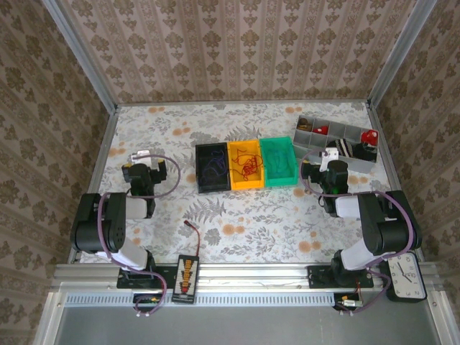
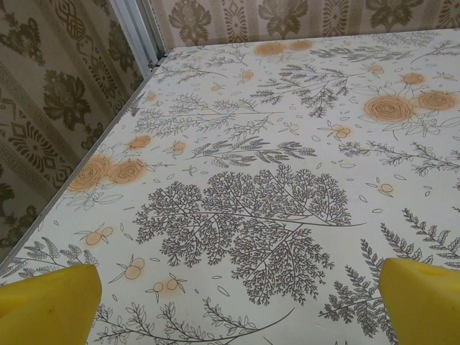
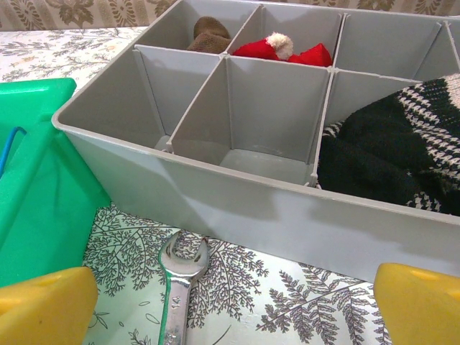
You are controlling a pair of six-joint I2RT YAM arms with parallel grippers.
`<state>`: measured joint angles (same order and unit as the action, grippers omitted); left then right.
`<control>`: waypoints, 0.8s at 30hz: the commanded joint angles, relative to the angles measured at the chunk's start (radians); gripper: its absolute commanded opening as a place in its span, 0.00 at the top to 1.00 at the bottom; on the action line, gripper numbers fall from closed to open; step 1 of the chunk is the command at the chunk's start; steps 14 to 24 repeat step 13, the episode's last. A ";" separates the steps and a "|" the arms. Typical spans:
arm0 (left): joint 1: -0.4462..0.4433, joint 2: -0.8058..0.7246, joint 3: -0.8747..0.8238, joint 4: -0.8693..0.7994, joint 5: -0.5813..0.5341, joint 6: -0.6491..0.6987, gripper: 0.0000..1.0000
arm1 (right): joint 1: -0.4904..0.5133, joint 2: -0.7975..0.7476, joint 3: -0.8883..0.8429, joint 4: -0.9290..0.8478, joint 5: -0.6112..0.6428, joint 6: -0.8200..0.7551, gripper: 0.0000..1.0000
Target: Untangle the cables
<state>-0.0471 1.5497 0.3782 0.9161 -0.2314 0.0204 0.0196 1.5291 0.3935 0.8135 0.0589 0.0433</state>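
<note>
The left gripper [image 2: 237, 302] by the table's [image 1: 287, 230] left edge and the right gripper [image 3: 237, 302] by its right gape wide, empty; pinch one loose loop of the cables [image 1: 248, 167], midway between; lift slowly.

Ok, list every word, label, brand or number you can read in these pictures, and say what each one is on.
No text reads clearly in any view.
Clock: the marks on its dial are too small to read.
Wrench: any stamp on the handle is too blurred to tell.
Connector board: no legible label.
</note>
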 commanded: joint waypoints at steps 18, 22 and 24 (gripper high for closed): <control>-0.007 0.004 -0.001 0.029 0.011 0.016 0.00 | -0.009 0.000 0.018 0.032 -0.007 -0.011 0.00; -0.007 0.004 -0.001 0.029 0.011 0.016 0.00 | -0.009 0.000 0.018 0.032 -0.007 -0.011 0.00; -0.007 0.004 -0.001 0.029 0.011 0.016 0.00 | -0.009 0.000 0.018 0.032 -0.007 -0.011 0.00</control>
